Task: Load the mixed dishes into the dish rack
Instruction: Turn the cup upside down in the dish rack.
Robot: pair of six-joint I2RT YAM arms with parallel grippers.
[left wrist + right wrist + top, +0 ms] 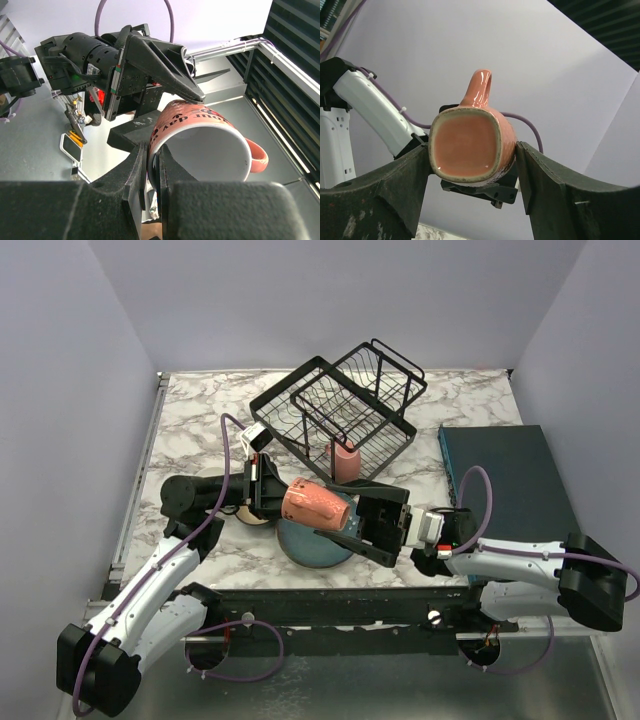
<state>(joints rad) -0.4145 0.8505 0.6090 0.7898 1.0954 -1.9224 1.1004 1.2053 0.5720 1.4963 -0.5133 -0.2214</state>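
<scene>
While pale walls enclose it, marble table [200,425] (white, grey-veined) bears dish rack [345,410].

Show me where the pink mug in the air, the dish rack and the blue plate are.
pink mug [312,507]: top view, its side wall.
dish rack [392,375]: top view, upper basket rim.
blue plate [305,549]: top view, bare face below the mug.

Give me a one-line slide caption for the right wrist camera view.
Handover in mid-air: open right gripper brackets the glossy pink ceramic mug's base, handle up.
</scene>
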